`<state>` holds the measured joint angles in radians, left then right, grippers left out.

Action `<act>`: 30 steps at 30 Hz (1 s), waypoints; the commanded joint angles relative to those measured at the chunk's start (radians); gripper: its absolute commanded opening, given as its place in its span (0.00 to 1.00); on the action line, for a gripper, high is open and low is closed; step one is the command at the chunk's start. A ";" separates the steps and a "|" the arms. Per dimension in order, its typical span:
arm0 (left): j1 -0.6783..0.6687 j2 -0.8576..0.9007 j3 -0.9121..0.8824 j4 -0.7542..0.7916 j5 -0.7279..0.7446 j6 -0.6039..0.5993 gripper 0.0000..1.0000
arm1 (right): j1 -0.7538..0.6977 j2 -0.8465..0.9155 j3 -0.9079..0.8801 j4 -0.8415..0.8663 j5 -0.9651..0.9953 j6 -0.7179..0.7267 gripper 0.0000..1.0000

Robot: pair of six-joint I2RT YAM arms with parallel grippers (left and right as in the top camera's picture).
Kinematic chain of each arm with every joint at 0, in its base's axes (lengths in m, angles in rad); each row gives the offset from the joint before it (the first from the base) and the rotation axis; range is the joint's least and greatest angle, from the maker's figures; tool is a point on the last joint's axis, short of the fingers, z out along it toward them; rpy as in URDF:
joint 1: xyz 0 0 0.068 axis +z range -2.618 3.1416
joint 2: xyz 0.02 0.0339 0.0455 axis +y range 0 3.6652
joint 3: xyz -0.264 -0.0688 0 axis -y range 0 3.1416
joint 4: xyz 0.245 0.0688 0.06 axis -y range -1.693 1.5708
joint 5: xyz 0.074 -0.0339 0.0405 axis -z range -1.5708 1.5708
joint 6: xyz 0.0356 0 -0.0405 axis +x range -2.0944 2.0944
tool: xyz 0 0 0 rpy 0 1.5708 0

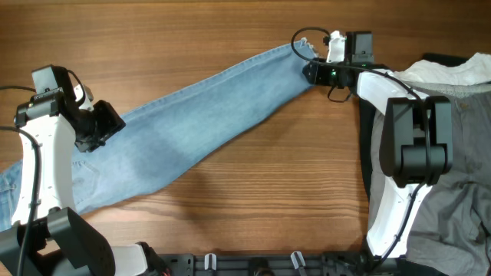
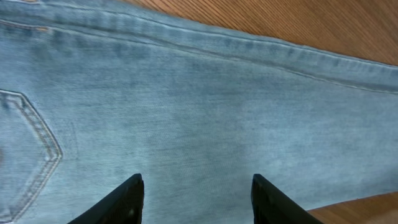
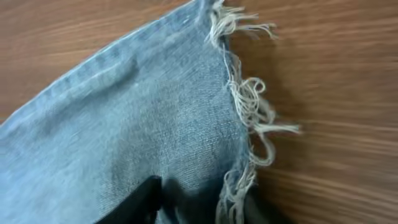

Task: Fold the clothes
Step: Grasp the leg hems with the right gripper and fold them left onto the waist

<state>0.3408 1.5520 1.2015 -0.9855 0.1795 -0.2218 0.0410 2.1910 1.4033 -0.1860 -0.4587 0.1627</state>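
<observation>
Light blue denim jeans (image 1: 192, 107) lie flat on the wooden surface (image 1: 253, 192). Far from their frayed hem (image 3: 249, 118), the left gripper (image 2: 200, 199) has its jaws released. I cannot tell whether the right gripper (image 1: 310, 71) at the hem has hold; thin fringe could slip.

Jeans (image 1: 192, 115): light blue denim, faintly mottled (paler along the seams). Hem fringe (image 3: 249, 106): off-white threads. Pocket stitching (image 2: 43, 143): pale tan double line. Table (image 1: 253, 199): warm brown, straight wood grain. Trousers (image 1: 460, 184): grey. Garment (image 1: 453, 73): white. Left gripper (image 2: 196, 183): black fingers. Right arm (image 1: 383, 207): white links, black joint housing, green indicator lights (image 1: 335, 74).
</observation>
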 commanded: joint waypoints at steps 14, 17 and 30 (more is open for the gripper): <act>0.022 -0.115 0.177 -0.079 0.010 0.020 0.49 | -0.262 -0.665 -0.008 -0.246 -0.041 0.024 0.04; 0.030 -0.190 0.187 -0.089 0.009 0.021 0.51 | -0.176 -0.699 -0.008 -0.317 -0.128 0.024 0.04; 0.146 -0.510 0.234 -0.120 0.002 -0.055 0.68 | 0.834 -0.383 -0.008 0.159 0.137 0.311 0.04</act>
<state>0.4801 1.0367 1.4281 -1.0843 0.1829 -0.2680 0.7921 1.6901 1.3899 -0.1574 -0.3317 0.3691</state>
